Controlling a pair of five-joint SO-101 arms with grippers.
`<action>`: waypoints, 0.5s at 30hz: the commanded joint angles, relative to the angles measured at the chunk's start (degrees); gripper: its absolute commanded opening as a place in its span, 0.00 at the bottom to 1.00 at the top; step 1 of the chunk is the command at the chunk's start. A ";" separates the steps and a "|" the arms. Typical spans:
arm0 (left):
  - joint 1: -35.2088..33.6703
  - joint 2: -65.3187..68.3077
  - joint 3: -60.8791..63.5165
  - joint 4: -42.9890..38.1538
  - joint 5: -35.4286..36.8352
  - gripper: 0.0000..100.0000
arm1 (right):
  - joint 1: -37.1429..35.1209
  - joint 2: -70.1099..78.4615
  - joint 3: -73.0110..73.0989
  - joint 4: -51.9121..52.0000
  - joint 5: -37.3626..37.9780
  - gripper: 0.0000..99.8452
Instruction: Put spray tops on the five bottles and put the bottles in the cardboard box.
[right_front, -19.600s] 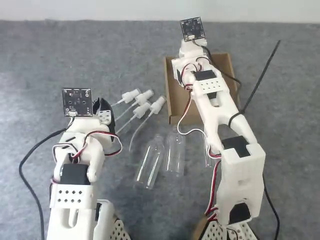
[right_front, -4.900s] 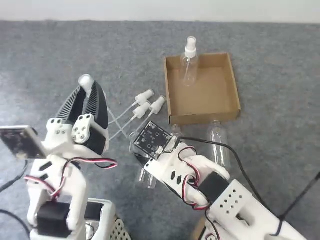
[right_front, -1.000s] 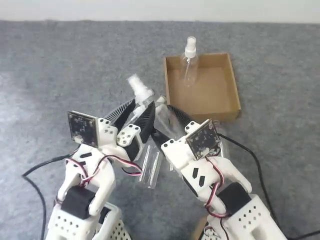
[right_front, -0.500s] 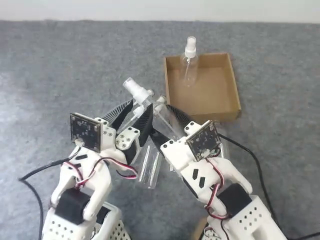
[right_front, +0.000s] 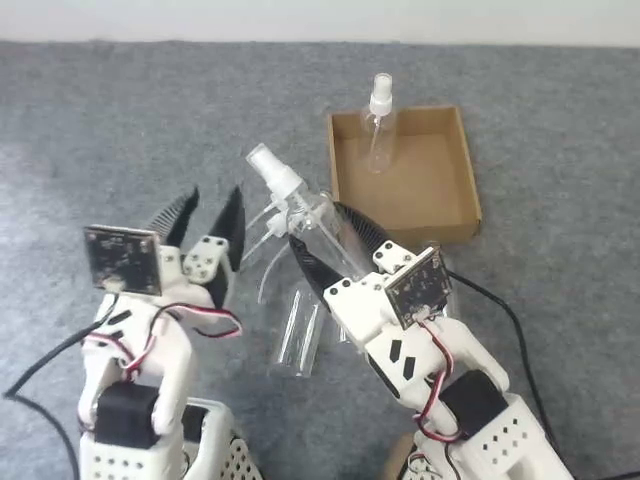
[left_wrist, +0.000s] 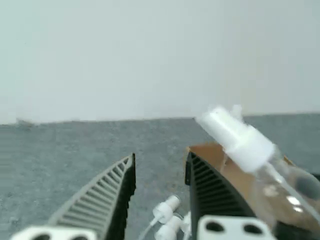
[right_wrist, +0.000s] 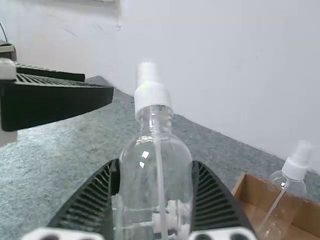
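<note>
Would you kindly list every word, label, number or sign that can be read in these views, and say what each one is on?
None can be read.
The held bottle, the boxed bottle and the cardboard box show no print.
The circuit boards on the arms' wrists carry tiny marks, too small to read.

The flat table (right_front: 110, 120) carries a grey, coarse, felt-like covering with a fine mottled weave, and this stretches across the whole working surface. Behind the table's far edge rises a plain white wall (right_front: 200, 18), smooth and matte. The wall meets the grey covering along one straight line, seen in all three views.
</note>
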 joint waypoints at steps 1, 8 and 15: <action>-2.99 0.35 3.82 -9.14 0.18 0.15 | 0.31 -1.54 -2.64 0.92 0.35 0.01; -3.08 0.35 5.76 -11.78 0.18 0.15 | -5.05 -1.63 -4.66 7.34 4.13 0.01; -2.73 0.35 6.02 -11.60 0.18 0.15 | -9.71 -1.80 -5.98 11.30 7.12 0.01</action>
